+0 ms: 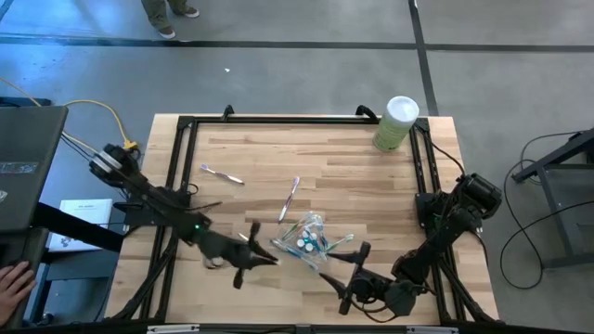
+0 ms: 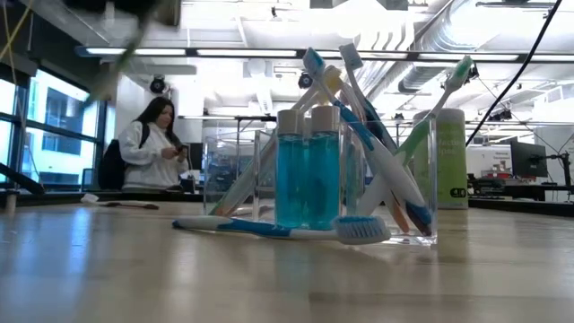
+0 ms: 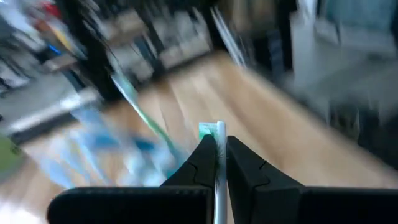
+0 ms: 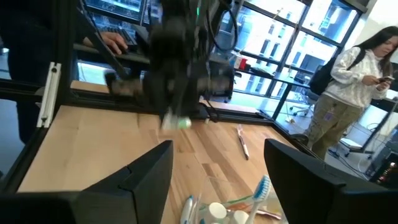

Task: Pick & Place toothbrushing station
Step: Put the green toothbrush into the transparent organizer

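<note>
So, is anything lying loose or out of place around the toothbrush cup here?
Yes. Two toothbrushes lie loose on the table, apart from the clear cup. Another blue-and-white brush lies flat beside it. The left gripper is shut on a fourth.

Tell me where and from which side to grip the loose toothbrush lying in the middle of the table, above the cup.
Probably best to grip the loose toothbrush at mid-handle, coming straight down from above. It lies flat on the table, well apart from the clear cup and the other stray brush. It runs nearly away from the robot, so set the fingers across its slim handle.
</note>
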